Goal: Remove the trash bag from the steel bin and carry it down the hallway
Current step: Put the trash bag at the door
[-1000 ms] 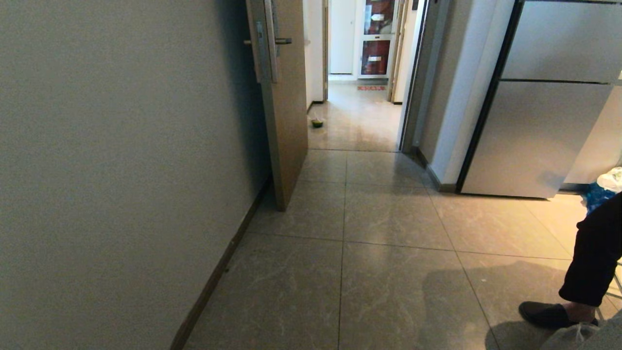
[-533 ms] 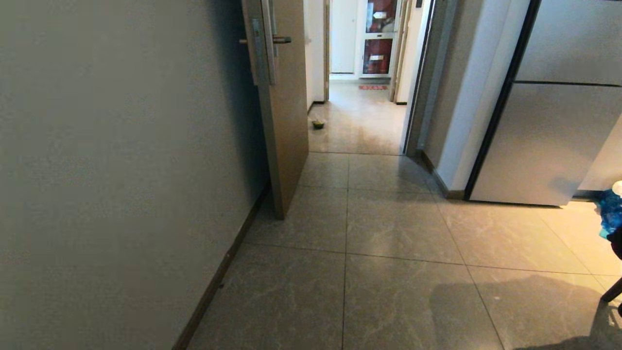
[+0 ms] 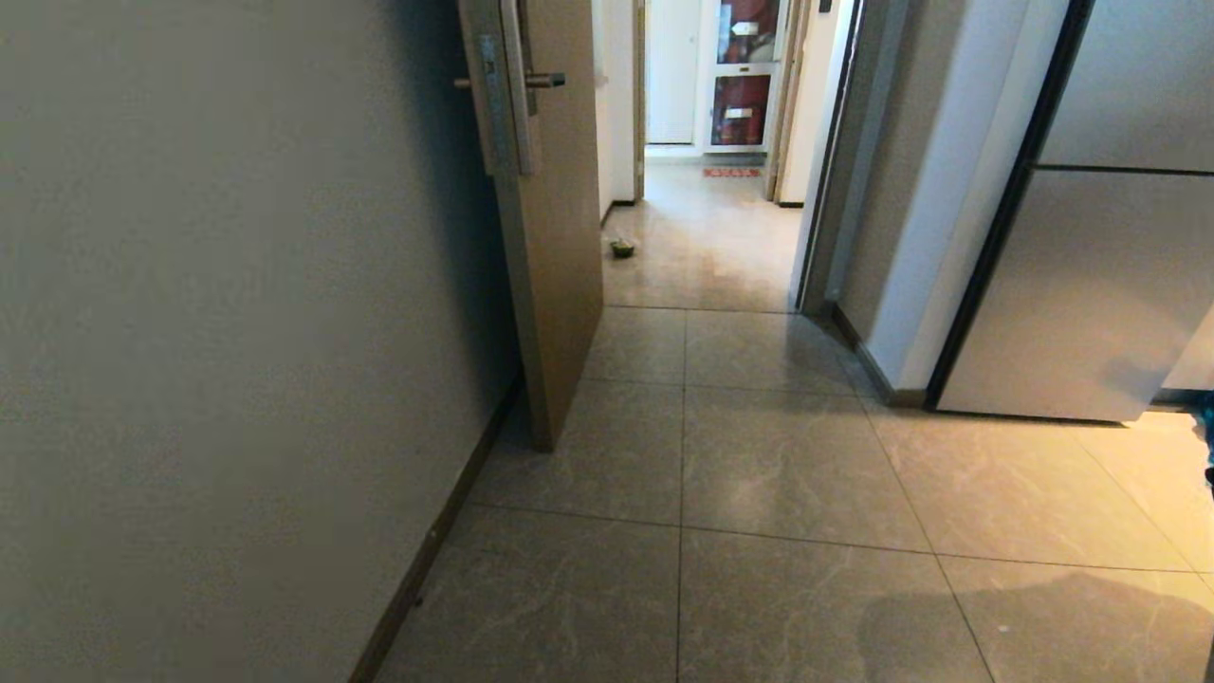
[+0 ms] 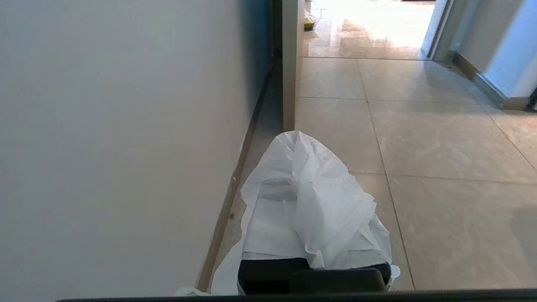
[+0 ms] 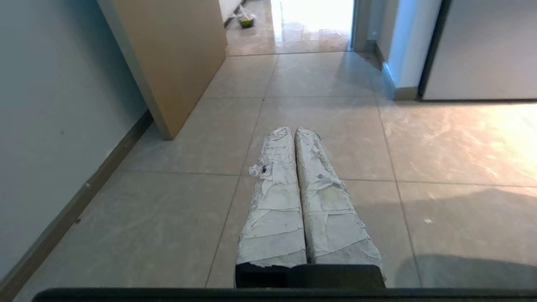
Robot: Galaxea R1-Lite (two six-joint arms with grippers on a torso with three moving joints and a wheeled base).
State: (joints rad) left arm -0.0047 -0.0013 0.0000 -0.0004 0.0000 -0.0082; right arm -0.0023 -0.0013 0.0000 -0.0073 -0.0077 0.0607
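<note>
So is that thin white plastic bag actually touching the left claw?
Touching. The left wrist view shows the trash bag draped over the shut left gripper.

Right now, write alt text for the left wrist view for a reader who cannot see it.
The left tool is shut on a thin white trash bag, which drapes over its fingers and hides them. A pale wall runs close alongside, and beige floor tiles lead past a door's edge toward a bright doorway.
</note>
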